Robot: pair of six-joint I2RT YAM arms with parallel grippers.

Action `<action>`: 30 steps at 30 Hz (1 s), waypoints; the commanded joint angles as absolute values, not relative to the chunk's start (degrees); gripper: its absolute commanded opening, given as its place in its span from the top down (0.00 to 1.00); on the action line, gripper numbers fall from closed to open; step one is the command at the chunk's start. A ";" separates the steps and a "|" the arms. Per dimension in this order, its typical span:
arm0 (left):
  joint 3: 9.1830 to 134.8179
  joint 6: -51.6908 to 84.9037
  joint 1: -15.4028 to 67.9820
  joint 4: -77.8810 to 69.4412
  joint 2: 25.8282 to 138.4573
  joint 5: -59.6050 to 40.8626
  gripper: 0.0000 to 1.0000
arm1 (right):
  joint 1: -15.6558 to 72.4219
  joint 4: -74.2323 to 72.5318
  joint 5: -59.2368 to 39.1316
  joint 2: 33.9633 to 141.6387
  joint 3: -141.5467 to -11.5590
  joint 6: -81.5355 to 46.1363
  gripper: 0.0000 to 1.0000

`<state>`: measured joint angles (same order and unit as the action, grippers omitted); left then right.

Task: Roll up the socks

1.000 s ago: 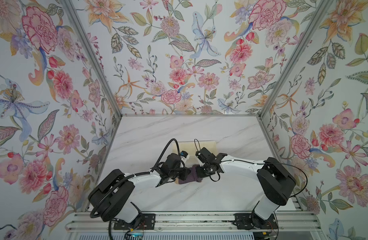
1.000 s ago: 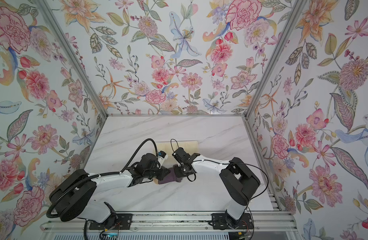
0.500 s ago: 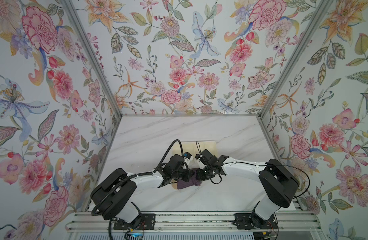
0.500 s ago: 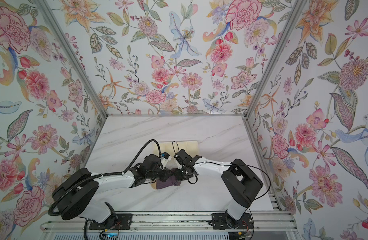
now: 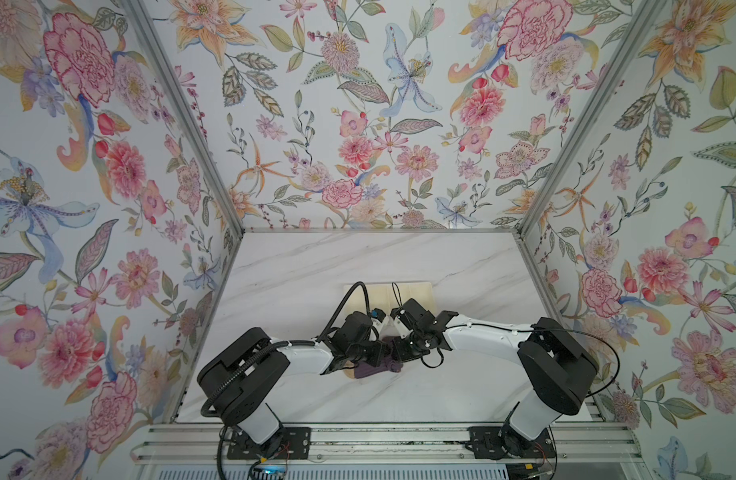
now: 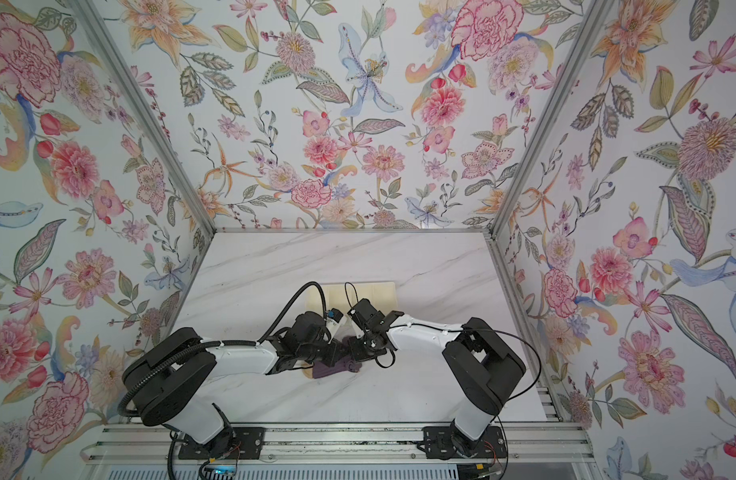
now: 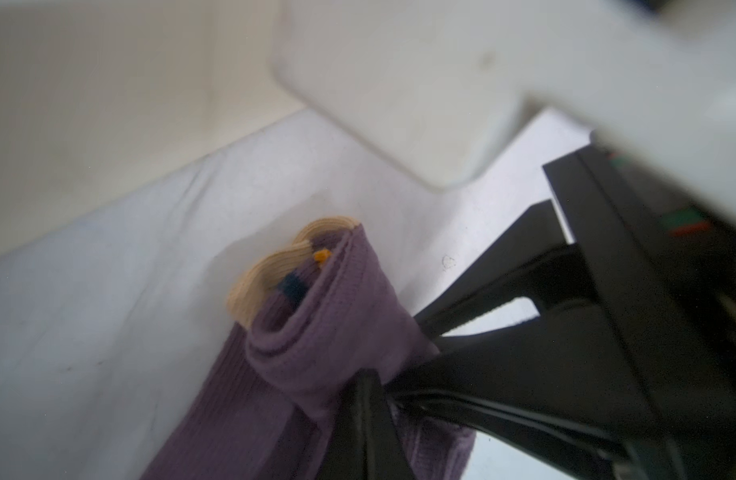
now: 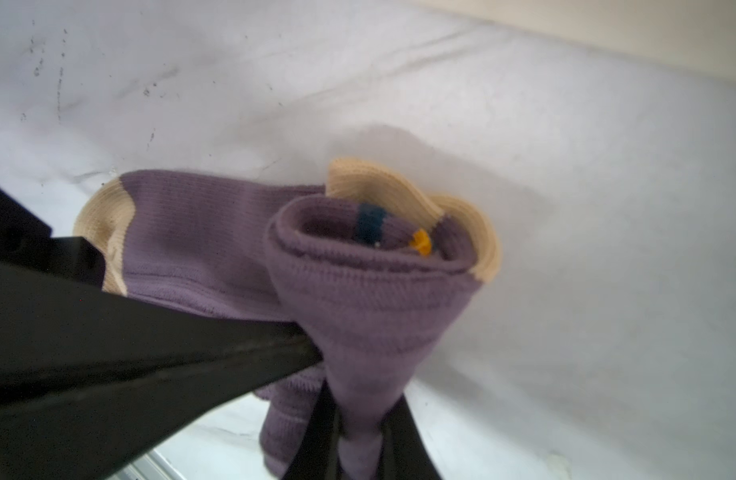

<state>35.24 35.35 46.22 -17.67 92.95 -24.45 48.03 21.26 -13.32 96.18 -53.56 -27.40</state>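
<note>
Right wrist view: nearest the lens, lower middle of frame, the right gripper point(image 8: 358, 419) pinches the narrow end of the socks point(image 8: 370, 291), one finger on each side of the purple roll. At lower left the left gripper point(image 8: 303, 353) has its jaws pressed together, tip butting the roll's side. Can't tell if any fabric is caught btwn them.

Past the fingers, the coil's open end faces the lens at centre, w/ navy + orange stripe bits inside and a tan edge curling round on the right. An unrolled length w/ a tan patch runs off to the left, lying on the white marbled table point(image 8: 565, 124).

In both top views the bundle sits lower middle of frame, on the table btwn the two grippers. A cream tray point(image 5: 416, 291) lies just behind them, w/ the floral wall point(image 5: 358, 124) beyond.

Handling, my guess:
- Weight/feel: light, soft ribbed knit, grippy rather than slick, nothing to break.
- Springiness: stretchy enough that the coil will prob. loosen if let go.
- Where to hold: clamp across the full thickness of the roll at mid-length. Grabbing just the outer layer or a tan edge would likely peel it open.
</note>
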 commanded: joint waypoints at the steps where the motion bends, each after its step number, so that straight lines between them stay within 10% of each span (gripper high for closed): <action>1: 36.22 34.12 47.07 -15.89 95.79 -23.52 1.00 | 48.74 27.07 -13.12 98.62 -51.47 -26.66 0.90; 17: 35.61 32.17 47.64 -12.78 99.93 -24.38 1.00 | 45.99 24.95 -12.19 92.99 -50.25 -26.42 0.62; 30: 34.99 32.49 47.66 -13.51 99.85 -23.88 1.00 | 39.16 22.24 -9.63 82.33 -43.28 -27.61 0.61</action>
<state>37.43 33.43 46.96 -20.60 97.19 -25.71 39.31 21.65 -11.64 82.48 -44.40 -27.31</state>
